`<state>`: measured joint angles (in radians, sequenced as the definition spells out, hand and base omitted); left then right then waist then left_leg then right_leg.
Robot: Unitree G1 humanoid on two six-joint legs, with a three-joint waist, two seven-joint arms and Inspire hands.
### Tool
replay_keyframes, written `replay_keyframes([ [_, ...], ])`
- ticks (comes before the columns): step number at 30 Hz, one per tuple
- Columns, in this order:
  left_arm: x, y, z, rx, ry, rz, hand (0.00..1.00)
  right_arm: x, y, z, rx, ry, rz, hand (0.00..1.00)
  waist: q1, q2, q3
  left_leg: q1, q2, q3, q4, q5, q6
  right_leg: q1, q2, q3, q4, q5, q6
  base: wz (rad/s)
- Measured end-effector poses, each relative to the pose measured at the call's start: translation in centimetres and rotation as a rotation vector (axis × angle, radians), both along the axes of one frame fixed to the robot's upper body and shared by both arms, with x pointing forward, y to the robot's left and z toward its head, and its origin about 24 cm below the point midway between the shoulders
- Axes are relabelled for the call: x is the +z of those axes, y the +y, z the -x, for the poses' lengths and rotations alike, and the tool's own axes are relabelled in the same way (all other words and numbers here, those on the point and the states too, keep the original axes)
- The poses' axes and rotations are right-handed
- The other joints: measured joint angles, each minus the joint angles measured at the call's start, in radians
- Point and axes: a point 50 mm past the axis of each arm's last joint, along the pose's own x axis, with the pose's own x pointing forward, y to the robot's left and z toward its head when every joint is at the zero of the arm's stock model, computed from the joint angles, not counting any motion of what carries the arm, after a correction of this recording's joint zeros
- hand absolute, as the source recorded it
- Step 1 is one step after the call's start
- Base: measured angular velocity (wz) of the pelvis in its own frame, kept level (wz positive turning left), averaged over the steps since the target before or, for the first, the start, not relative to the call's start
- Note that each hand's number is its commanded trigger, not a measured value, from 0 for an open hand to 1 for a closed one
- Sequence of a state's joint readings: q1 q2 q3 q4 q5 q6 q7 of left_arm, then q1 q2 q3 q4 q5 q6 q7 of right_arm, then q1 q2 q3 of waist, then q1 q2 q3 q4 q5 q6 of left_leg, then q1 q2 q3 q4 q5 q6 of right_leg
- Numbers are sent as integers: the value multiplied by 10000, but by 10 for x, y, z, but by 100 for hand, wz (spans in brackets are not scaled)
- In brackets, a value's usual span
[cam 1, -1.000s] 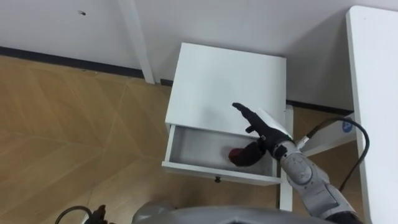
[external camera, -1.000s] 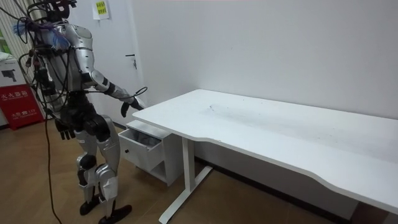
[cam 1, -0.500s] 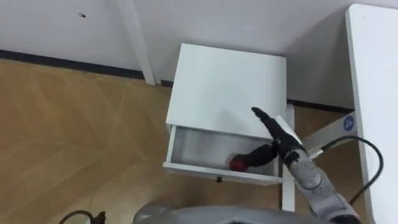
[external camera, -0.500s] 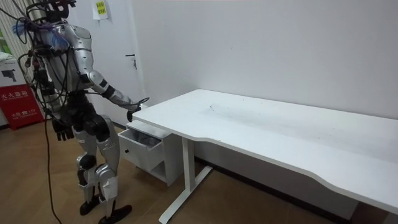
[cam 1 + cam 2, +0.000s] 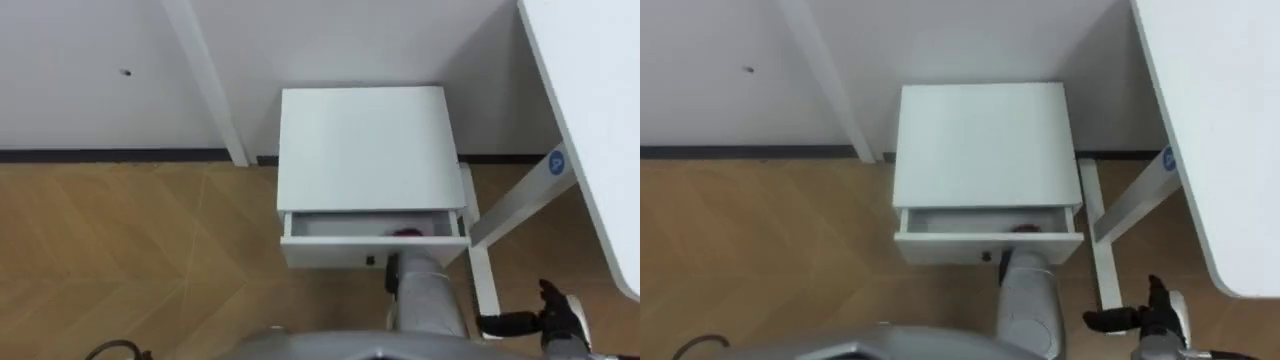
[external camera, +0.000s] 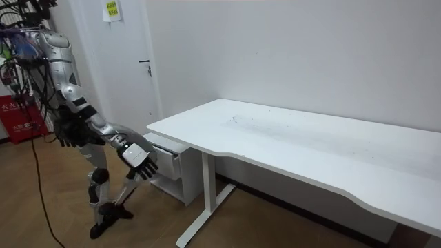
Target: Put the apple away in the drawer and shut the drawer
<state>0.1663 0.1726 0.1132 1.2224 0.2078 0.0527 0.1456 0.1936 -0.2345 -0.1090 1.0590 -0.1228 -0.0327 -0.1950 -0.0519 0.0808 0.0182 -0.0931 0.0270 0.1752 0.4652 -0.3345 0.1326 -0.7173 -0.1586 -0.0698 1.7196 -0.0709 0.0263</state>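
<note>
A red apple (image 5: 408,232) lies in the right part of the drawer (image 5: 340,250), which stands a narrow gap out of the small white cabinet (image 5: 365,145). My right hand (image 5: 555,318) hangs open and empty at the lower right, well clear of the drawer, fingers spread. In the room view this hand (image 6: 138,160) is low in front of the cabinet (image 6: 169,165). My left hand (image 6: 67,134) is by my hip. I stand leaning back, and one grey leg is close in front of the drawer front.
The white desk (image 5: 590,120) runs along the right, its slanted leg (image 5: 505,210) just right of the cabinet. A white post (image 5: 205,85) meets the floor left of the cabinet. Wooden floor lies to the left.
My right hand has let go of the apple and drawn back out of the drawer, down to the lower right. The drawer stands less far out. I have leant back and the view has shifted.
</note>
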Motion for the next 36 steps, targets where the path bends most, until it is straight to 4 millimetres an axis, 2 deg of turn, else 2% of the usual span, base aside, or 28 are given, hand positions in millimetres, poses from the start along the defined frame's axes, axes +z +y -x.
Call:
replay_keyframes([
  [1,0,0,3,24,75,2,0,-3,4,6,83,433,-130,0,15,15,12,54,-44,1,-1,-8,29,577,-34,40,-1473,-147,151,8],
  [2,1,0,5,52,35,4,0,-6,8,10,106,721,-263,0,-2,-123,-11,92,-159,-20,-22,-33,71,1557,-105,14,-3674,-247,291,11],
  [3,1,1,6,43,34,-3,0,-7,10,11,111,812,-322,0,2,-179,6,129,-256,-44,-64,-37,83,2121,-159,-33,-4896,-290,355,14],
  [5,1,0,19,110,282,6,0,-8,11,15,27,1000,-393,0,93,-435,-59,375,-441,-64,-441,26,99,4516,58,-151,-9506,-521,481,7],
  [6,1,0,20,133,327,-3,0,-8,11,15,5,976,-402,0,189,-494,-95,396,-450,-49,-542,88,69,4984,158,-205,-10392,-678,492,-18],
  [7,1,0,19,141,294,-21,0,-9,12,12,-93,863,-465,0,433,-654,-142,472,-452,25,-895,241,-11,5754,303,-233,-11981,-881,559,-21],
  [8,2,2,18,118,241,-109,0,-10,16,8,-312,692,-672,0,558,-860,-153,567,-468,62,-1323,462,-77,6286,447,-416,-13261,-860,554,-19],
  [9,2,3,17,108,216,-155,0,-11,18,7,-377,642,-779,0,574,-924,-181,620,-484,67,-1471,533,-113,6483,485,-521,-13765,-836,534,-8],
  [11,2,3,17,93,185,-228,0,-14,27,-1,-469,415,-1358,0,628,-1200,-186,693,-445,100,-1766,641,-262,7078,613,-811,-15066,-669,583,-8],
  [14,1,-2,13,84,97,-83,0,-14,29,-2,-554,254,-1728,0,620,-1302,-207,809,-349,46,-1871,642,-396,7386,771,-940,-15559,-589,536,3],
  [17,0,-5,11,-80,56,43,0,-17,31,5,-726,525,-1926,0,630,-1198,-202,1029,-342,56,-2146,676,-456,7533,820,-951,-15719,-590,534,-1],
  [19,0,-5,10,-191,149,67,0,-18,32,10,-783,745,-2058,0,622,-1127,-227,1099,-343,62,-2292,693,-481,7540,833,-949,-15716,-591,532,-4],
  [22,1,-6,6,-192,84,199,0,-20,34,15,-807,976,-2303,0,621,-1009,-153,1200,-343,119,-2332,694,-483,7548,834,-926,-15714,-600,521,-7],
  [27,0,-5,7,-23,144,317,0,-23,36,30,-1004,1686,-2372,0,617,-1014,-134,1315,-348,157,-2443,701,-494,7590,837,-926,-15703,-637,479,-3],
  [28,0,-5,8,54,170,335,0,-23,36,34,-1035,1923,-2372,0,612,-1089,-60,1382,-348,154,-2453,702,-496,7680,836,-948,-15704,-659,467,0],
  [29,0,-5,10,131,201,347,0,-24,36,39,-972,2238,-2347,0,614,-1089,-35,1405,-347,155,-2479,702,-497,7711,837,-951,-15691,-674,467,0],
  [36,-1,-8,18,531,500,468,0,-24,34,45,-1039,2728,-2237,0,612,-1141,-61,1501,-348,153,-2611,721,-530,7764,860,-940,-15686,-673,466,-1],
])
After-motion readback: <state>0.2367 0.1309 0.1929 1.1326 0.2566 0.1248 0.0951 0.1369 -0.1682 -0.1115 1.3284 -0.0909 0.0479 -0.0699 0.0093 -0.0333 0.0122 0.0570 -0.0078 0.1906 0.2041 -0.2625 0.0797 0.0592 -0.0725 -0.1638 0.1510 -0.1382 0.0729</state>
